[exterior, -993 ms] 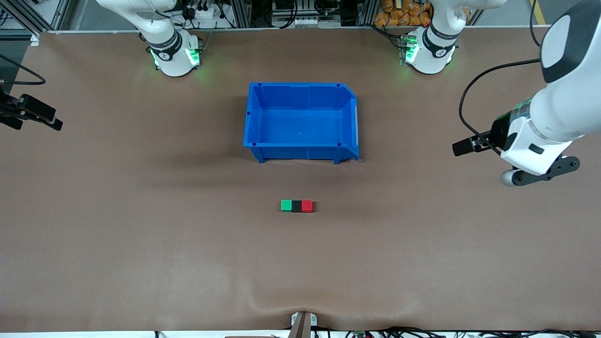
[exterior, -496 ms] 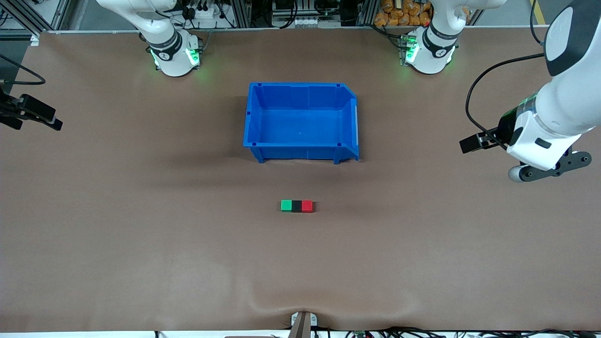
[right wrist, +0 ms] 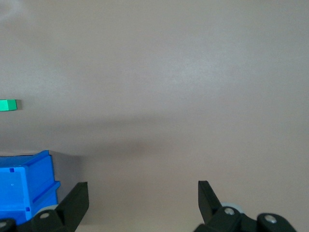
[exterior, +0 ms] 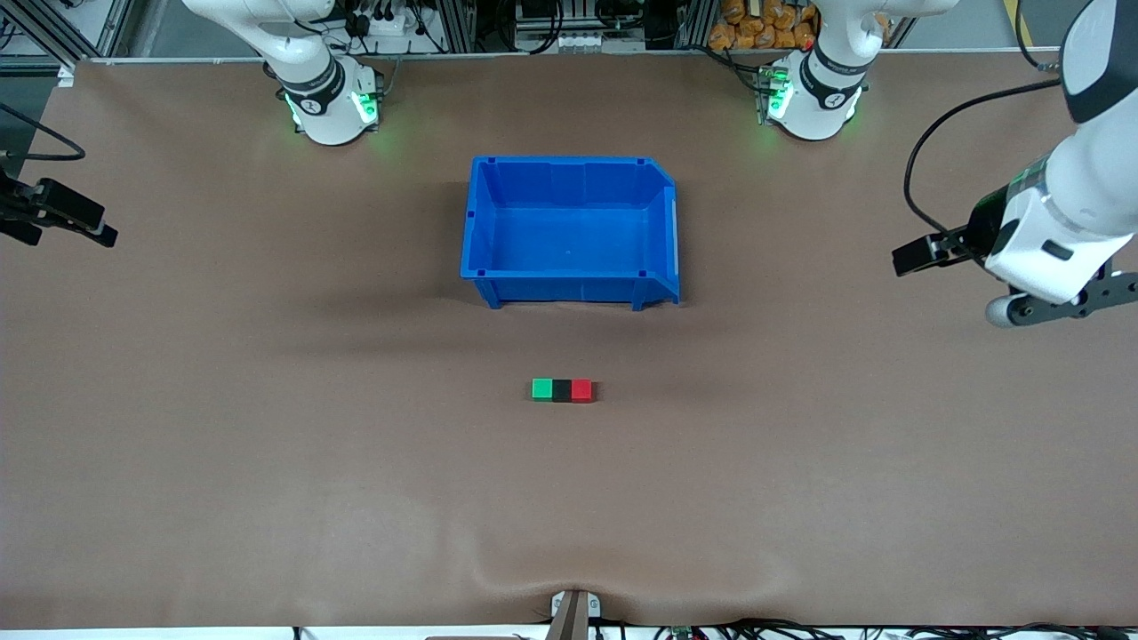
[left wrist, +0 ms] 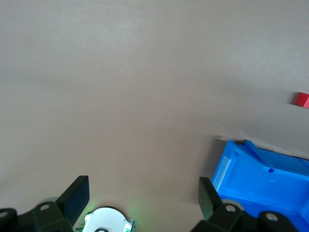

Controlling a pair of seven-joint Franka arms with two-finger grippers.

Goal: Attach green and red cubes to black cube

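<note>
three cubes (exterior: 562,390) – one blue bin (exterior: 570,286), two arms (exterior: 1058,231)

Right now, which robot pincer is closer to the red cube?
Left. The left pincer hangs open over the table's left-arm end, on the red cube's side of the row. The right pincer, also open, waits over the right-arm end, past the green cube.

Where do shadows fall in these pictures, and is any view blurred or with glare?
Front view: soft, even light, a broad dim shadow on the table in front of the blue bin, a faint one beside the red cube; no glare. Left wrist view: the red cube is cut by the frame edge. Right wrist view: a dim shadow band crosses the table near the green cube.
</note>
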